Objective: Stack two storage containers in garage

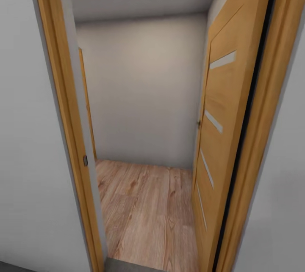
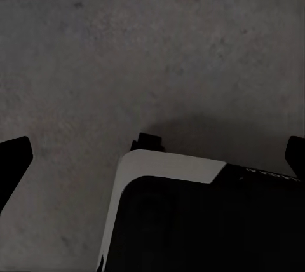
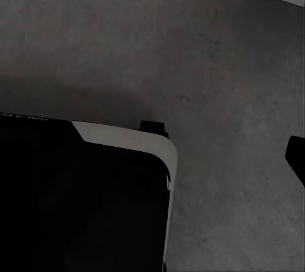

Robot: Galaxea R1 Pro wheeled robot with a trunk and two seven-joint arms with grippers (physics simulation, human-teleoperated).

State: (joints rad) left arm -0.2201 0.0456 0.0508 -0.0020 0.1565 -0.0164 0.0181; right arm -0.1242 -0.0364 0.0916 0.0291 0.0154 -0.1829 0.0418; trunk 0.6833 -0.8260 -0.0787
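Observation:
The two storage containers are out of view. My left gripper (image 2: pixel 154 156) hangs open over the rough dark grey concrete floor (image 2: pixel 152 43), with a black fingertip (image 2: pixel 14 157) at each side of the left wrist view and nothing between them. My right gripper (image 3: pixel 152 157) also hangs over concrete floor (image 3: pixel 127 37). One of its fingertips (image 3: pixel 297 157) shows far out at the edge, and nothing is held. The white-edged black body of my base (image 2: pixel 190 221) lies below both grippers.
In the head view I face a narrow doorway with a wooden frame (image 1: pixel 63 115). A wooden door (image 1: pixel 220 136) stands open at the right. Beyond it lie a light wood plank floor (image 1: pixel 148 208) and a plain grey wall (image 1: pixel 144 94). A strip of concrete (image 1: pixel 127 265) is at the threshold.

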